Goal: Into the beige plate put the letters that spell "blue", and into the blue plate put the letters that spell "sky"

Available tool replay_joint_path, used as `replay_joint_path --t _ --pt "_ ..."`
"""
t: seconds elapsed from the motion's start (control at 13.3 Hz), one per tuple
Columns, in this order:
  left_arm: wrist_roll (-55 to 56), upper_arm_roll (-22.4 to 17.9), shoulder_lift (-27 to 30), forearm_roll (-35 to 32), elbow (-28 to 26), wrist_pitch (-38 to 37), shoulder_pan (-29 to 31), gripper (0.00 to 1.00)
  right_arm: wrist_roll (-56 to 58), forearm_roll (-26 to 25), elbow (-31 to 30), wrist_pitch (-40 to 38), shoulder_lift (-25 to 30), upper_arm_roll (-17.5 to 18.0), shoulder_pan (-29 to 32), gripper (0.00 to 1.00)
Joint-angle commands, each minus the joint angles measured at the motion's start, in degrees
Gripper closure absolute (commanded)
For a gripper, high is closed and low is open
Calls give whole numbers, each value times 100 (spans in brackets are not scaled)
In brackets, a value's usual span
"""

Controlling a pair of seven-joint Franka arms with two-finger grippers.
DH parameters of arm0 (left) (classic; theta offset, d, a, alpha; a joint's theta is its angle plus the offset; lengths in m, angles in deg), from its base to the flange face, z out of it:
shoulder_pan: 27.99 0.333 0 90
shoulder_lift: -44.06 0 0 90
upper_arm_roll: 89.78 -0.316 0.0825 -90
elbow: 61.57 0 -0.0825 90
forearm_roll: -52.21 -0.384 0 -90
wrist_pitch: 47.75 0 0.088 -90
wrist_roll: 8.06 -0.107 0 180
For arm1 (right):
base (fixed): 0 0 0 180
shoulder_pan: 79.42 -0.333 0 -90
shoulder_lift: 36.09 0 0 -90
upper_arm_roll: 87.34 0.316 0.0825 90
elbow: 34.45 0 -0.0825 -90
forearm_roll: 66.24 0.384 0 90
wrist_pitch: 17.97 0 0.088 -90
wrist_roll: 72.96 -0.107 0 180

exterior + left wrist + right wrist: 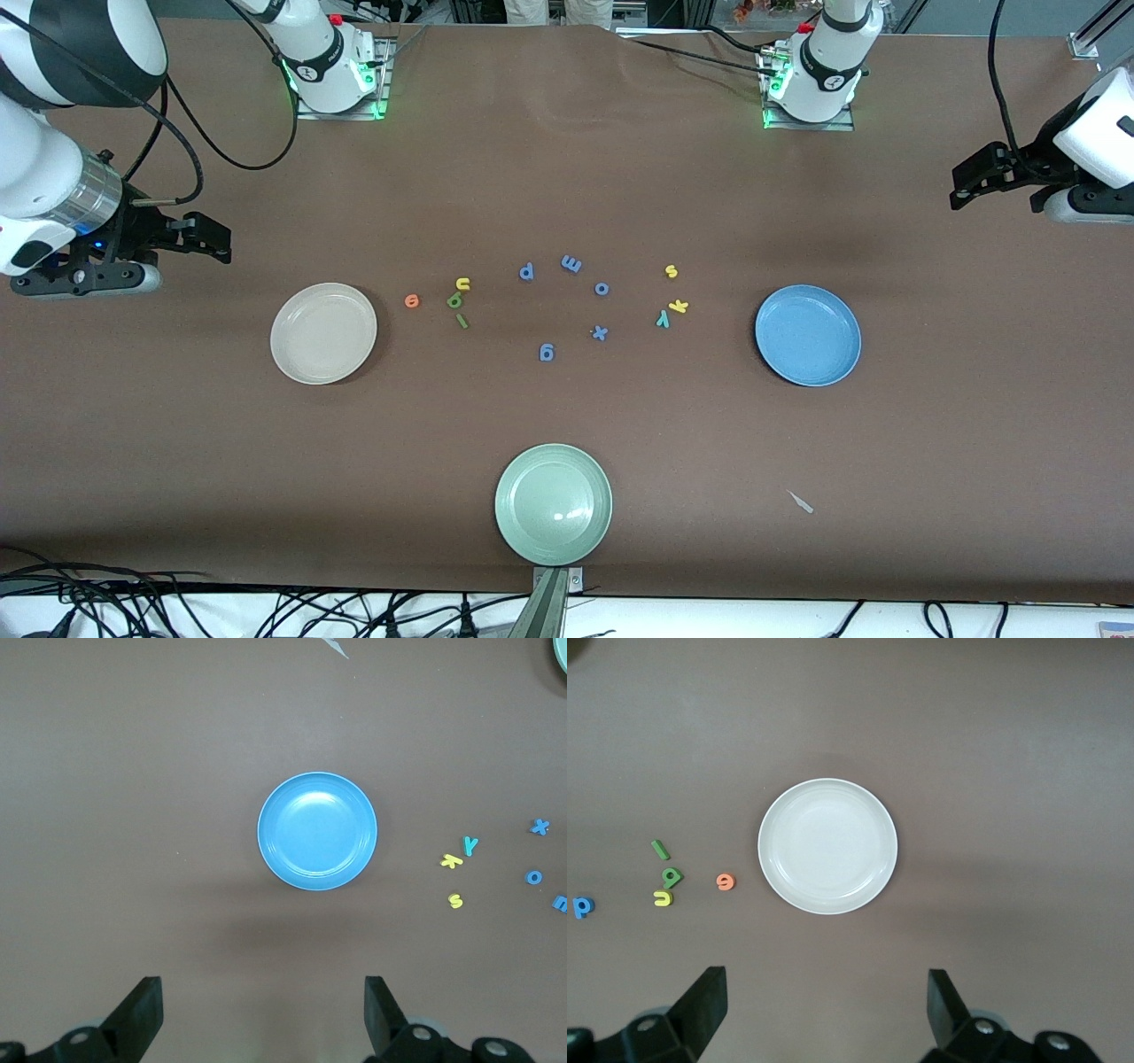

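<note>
Nearest your front camera sits the pale green plate (553, 503) on the brown worktop (567, 177), with a small grey scrap (801, 502) lying toward the left arm's end of it.

Farther from the camera you have the beige plate (323, 333) toward the right arm's end and the blue plate (807, 335) toward the left arm's end, well apart, both with nothing in them.

Between them the letters are scattered. Near the beige plate you see the orange e (412, 301), then the yellow u (462, 283), the green b (454, 300) just beside the u and nearer the camera, and the green l (462, 321) nearer still. Near the blue plate lie the yellow s (671, 271), the yellow k (679, 307) and the teal y (663, 320), the k and y close together. In the middle are the blue-purple p (526, 271), m (571, 263), o (601, 288), x (600, 333) and g (547, 353).

Your left pincer (261, 1014) hangs high over the worktop at the left arm's end, fingers spread wide and holding nothing; its wrist view looks down on the blue plate. Your right pincer (827, 1010) hangs over the right arm's end, likewise spread wide and holding nothing, looking down on the beige plate.
</note>
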Motion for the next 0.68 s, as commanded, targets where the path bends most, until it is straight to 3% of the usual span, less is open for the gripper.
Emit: replay_joint_path --t 0.0,0.6 --pt "-54 14 -88 53 186 -91 9 0 80 33 -173 82 148 9 18 0" --pt "-37 41 -88 36 186 -100 -17 0 71 42 -375 178 297 9 18 0"
